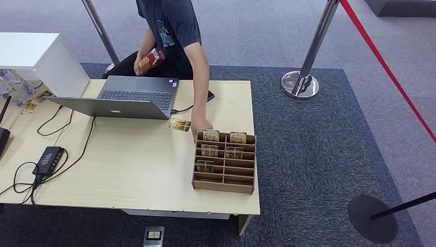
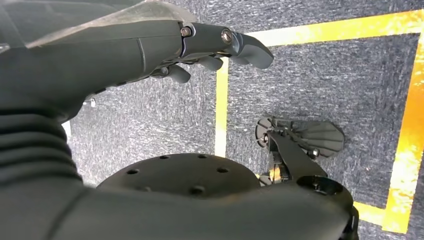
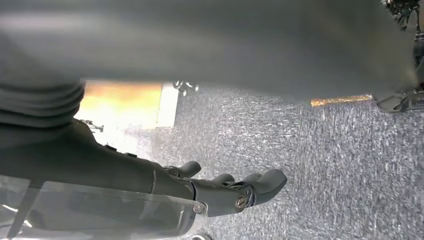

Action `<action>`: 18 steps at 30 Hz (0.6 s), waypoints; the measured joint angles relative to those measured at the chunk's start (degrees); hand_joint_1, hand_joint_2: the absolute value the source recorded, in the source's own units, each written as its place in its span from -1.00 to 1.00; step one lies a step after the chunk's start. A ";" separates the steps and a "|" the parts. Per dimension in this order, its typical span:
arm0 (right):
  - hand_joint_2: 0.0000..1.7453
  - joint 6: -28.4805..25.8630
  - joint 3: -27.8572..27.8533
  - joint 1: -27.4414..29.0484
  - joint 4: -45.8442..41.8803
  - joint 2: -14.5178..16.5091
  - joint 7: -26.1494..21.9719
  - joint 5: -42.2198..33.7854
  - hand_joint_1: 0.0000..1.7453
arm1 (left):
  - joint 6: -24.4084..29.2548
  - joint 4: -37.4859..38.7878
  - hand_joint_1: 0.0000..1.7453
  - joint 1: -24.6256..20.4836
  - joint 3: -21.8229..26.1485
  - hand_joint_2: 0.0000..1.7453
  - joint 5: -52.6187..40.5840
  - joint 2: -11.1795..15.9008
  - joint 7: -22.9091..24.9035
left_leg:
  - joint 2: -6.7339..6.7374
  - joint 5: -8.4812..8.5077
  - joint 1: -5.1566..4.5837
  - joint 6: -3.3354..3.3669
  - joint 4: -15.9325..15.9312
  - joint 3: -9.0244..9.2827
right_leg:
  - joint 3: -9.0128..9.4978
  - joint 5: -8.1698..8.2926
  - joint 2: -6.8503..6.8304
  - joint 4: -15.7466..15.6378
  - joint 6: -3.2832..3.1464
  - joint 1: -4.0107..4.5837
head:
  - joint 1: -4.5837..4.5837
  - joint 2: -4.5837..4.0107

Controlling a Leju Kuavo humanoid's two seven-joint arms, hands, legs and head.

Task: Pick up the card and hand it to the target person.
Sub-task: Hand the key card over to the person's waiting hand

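A wooden card rack (image 1: 224,163) stands near the table's right front edge and holds several cards (image 1: 211,136) in its slots. One loose card (image 1: 180,125) lies flat on the table just behind the rack's left corner. A person's hand (image 1: 201,126) reaches down to the rack's back row, beside that card. My left hand (image 2: 210,47) hangs over dark carpet with its fingers slightly curled and nothing in it. My right hand (image 3: 227,187) also hangs over the carpet, fingers loosely bent and holding nothing.
An open laptop (image 1: 121,98) sits at the table's back left, with cables and a black adapter (image 1: 49,159) to its left. The person in a dark shirt (image 1: 172,25) holds a red packet (image 1: 150,60). Stanchion posts (image 1: 303,77) with a red rope stand on the right.
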 joint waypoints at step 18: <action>-1.00 4.12 19.17 4.97 -3.13 -3.99 -5.56 -24.06 -1.00 | -3.42 -4.33 -1.00 4.53 -5.88 -1.00 6.80 2.97 0.66 | 0.00 -0.01 0.00 0.00 0.00 0.01 | 0.00 0.00 0.00 -0.01 0.00 0.00 | 0.00 0.00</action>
